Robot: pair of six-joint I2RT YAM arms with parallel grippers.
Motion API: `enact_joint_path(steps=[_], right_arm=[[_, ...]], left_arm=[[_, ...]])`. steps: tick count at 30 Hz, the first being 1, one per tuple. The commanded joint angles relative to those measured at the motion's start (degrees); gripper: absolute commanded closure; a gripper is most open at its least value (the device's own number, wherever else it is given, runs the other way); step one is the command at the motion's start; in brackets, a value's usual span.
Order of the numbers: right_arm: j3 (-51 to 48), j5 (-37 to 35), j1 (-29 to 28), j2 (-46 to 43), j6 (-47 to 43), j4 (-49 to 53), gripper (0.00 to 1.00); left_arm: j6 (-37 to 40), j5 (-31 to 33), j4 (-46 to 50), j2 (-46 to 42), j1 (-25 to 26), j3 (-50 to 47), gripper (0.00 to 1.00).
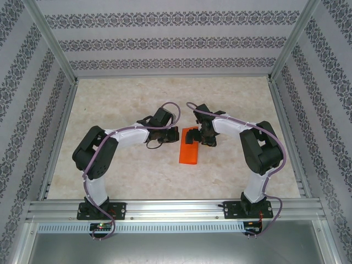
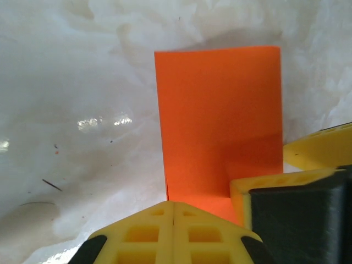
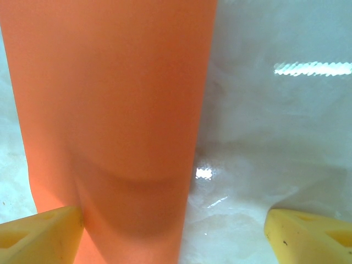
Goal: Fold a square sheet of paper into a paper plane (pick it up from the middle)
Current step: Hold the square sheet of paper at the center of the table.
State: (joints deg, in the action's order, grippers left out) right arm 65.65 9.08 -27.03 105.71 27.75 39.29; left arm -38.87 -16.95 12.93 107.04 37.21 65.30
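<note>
The square sheet of paper [image 1: 190,154] lies on the table folded into a narrow bright orange strip. In the left wrist view the strip [image 2: 220,121] runs away from my left gripper [image 2: 174,202], whose jaws are pressed together at its near edge. Whether any paper is pinched between them cannot be seen. From above, the left gripper [image 1: 171,135] is just left of the strip's far end. My right gripper [image 1: 202,137] is over that far end and open. The strip [image 3: 110,110] passes between the fingers of the right gripper [image 3: 173,213], against the left one. One right fingertip [image 2: 264,184] rests on the paper.
The pale marbled table [image 1: 126,104] is ringed by aluminium rails [image 1: 58,132] and patterned walls. Both arms bend inward from their bases at the near edge, so their wrists are close together at the table's middle.
</note>
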Motion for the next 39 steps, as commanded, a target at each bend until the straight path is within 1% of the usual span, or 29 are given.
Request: enact_joint_path(steps=[1,5,16,28,36,39], right_arm=[[-2.3,-2.3,-0.4,4.2,0.5,-0.7,0.12],[-2.5,-2.3,-0.4,4.2,0.7,-0.9,0.11],[-2.5,-2.5,-0.5,4.6,0.5,-0.6,0.11],[-3.0,-2.5,-0.5,4.7,0.8,-1.0,0.11],[-2.5,-2.5,-0.5,4.2,0.8,-0.8,0.11],[-2.0,-1.6,-0.5,2.5,1.3,-1.4,0.1]], left_arm=[[-2.4,-3.4,0.4,2.4,0.9,2.2,1.0],[-2.8,-5.8,-0.9,4.0,1.3,2.8,1.0],[-3.2,-8.3,-2.9,5.6,1.5,3.3,1.0],[-3.1,-8.6,-2.2,8.0,1.6,4.3,1.0],[-2.8,-7.3,1.0,9.8,1.9,5.0,1.0],[-2.2,-6.6,2.3,9.8,2.0,5.0,1.0]])
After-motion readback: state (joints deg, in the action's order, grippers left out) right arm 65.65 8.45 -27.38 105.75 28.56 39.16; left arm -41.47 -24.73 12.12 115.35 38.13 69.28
